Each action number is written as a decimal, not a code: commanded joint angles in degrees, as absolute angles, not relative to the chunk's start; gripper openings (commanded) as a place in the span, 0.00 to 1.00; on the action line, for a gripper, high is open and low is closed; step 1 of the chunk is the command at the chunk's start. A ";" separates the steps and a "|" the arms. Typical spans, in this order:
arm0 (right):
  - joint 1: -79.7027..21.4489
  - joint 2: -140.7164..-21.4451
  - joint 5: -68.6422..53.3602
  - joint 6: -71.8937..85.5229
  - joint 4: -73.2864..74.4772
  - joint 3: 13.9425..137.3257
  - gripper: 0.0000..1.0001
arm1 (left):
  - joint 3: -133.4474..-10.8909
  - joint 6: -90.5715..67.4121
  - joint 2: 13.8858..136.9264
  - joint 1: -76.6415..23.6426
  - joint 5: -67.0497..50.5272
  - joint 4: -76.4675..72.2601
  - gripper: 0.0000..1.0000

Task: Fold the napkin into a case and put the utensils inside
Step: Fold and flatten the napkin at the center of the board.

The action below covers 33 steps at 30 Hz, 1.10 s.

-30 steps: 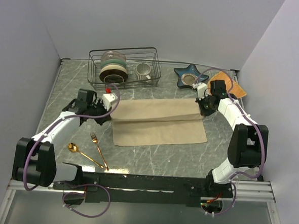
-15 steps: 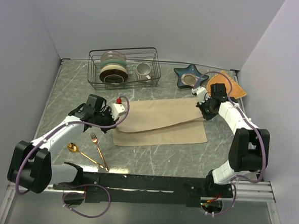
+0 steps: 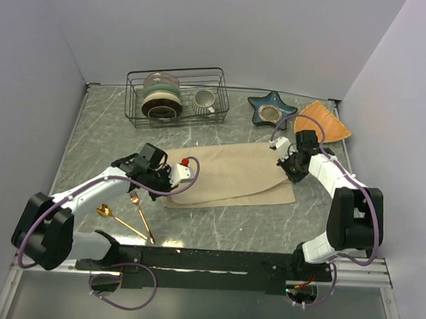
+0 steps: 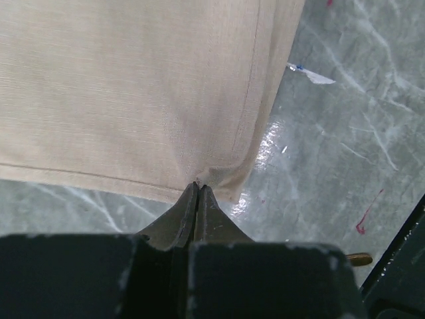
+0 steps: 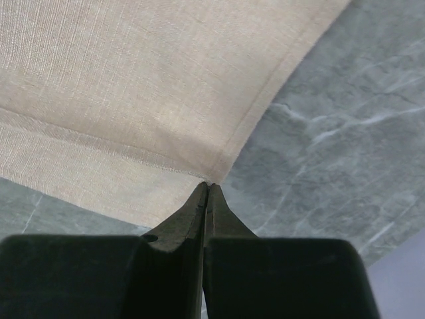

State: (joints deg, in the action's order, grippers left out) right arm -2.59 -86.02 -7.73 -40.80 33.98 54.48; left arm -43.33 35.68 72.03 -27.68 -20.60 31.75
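Observation:
The beige napkin lies mid-table, its upper layer drawn toward the near edge over the lower one. My left gripper is shut on the napkin's left corner. My right gripper is shut on the napkin's right corner. Both corners are held just above the lower layer. The gold spoon and gold fork lie on the table near the front left, below my left arm. No folded case is in view.
A wire rack with bowls and a cup stands at the back. A blue star-shaped dish and an orange woven mat sit at the back right. Grey walls close in on both sides.
Both grippers have pulled the napkin's far edge toward the near edge, folding the upper layer over the lower. The left gripper moved right and nearer; the right moved slightly nearer.

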 commanded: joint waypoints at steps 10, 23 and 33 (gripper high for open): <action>-3.69 -88.15 -5.45 -42.01 30.93 52.29 0.00 | -42.80 37.00 76.91 -29.44 -16.17 31.38 0.01; -3.69 -79.98 -7.38 -44.65 38.58 52.82 0.00 | -44.03 37.88 70.40 -29.36 -16.70 36.56 0.01; -4.13 -84.63 -6.16 -42.80 33.93 48.61 0.00 | -43.33 37.88 74.97 -29.44 -16.78 34.45 0.01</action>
